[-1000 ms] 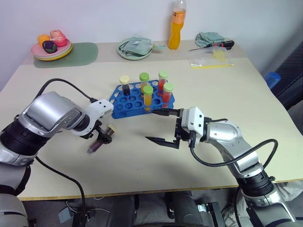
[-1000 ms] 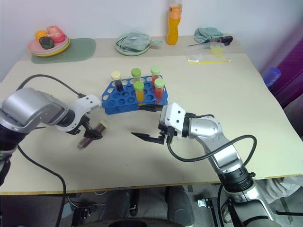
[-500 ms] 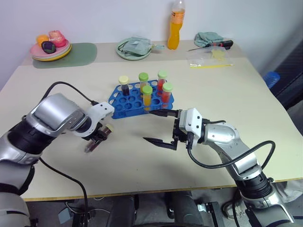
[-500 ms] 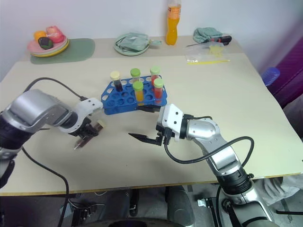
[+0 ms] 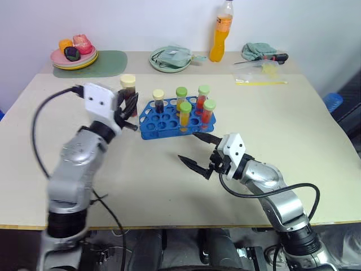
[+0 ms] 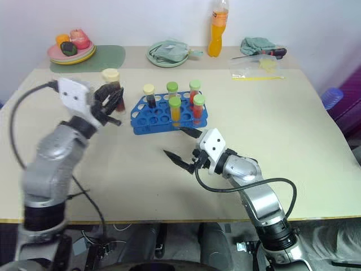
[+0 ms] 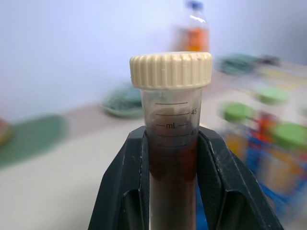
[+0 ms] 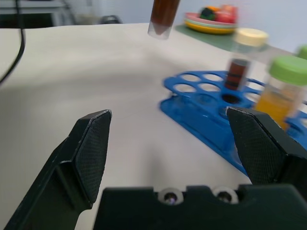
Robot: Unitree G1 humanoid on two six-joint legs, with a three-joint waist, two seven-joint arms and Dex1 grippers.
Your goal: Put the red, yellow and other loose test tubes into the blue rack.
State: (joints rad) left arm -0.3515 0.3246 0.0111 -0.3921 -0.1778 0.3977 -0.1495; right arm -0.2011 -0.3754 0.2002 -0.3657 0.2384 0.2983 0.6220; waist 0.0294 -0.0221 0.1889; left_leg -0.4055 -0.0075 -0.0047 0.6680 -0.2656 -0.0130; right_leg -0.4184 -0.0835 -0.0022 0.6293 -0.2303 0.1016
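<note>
We take this for a lab test bench: a beige worktop (image 5: 169, 186) against a white wall, carrying a blue rack (image 5: 169, 119) of capped tubes.

Head stereo pair: high, facing forward-down over tabletop (image 5: 169, 186). Wrist cameras: close, along own jaws; all share blue rack (image 5: 169, 116).

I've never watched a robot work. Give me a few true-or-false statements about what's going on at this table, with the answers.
1. The left claw holds a tube with a cream cap. True.
2. That tube is filled with yellow liquid. False: the liquid is dark brown.
3. The right claw is open and holds nothing. True.
4. The blue rack is empty. False: five capped tubes stand in it.
5. The orange bottle lies on its side. False: it stands upright at the table's far edge.
</note>
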